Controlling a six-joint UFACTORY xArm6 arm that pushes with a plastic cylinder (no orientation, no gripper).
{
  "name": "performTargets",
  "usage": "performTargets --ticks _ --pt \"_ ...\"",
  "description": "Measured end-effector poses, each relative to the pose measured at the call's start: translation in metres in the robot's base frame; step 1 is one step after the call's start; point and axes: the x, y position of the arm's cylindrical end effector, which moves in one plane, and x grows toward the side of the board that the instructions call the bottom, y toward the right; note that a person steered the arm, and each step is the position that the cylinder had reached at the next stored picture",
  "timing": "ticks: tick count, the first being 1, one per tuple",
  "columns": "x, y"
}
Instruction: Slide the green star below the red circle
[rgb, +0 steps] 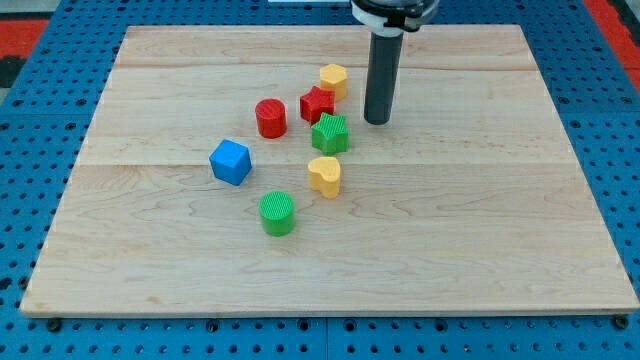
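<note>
My tip: my tip (377, 121) sits on the counter (480, 220), just to the view's right of the green star (330, 133), with a small gap between them.
Gripper: there is no gripper here, only a straight dark rod, so nothing opens, shuts or holds anything.
Green star: it lies near the middle of the counter, just under the red star (317, 103), and they look like they touch.
Red circle: the red circle (271, 118) stands to the view's left of the green star, a bit higher up.
Other blocks: a yellow hexagon (334, 78) sits above the red star. A yellow heart (325, 175) lies just below the green star. A green circle (277, 213) and a blue cube (231, 162) lie lower and more to the left.
What could go wrong: a straight push to the left may drive the green star into the red circle and knock it away. A push downward may bump the yellow heart. The red star may get dragged along too, because it is so close.
Containers: I see no box, bowl or tray, only the flat counter with blocks on it.
</note>
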Motion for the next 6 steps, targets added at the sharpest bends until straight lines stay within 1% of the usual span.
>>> performTargets --ticks 1,2,5,6 --pt "0.038 -0.031" --pt "0.058 -0.062" --pt "0.059 -0.069" --pt "0.059 -0.118"
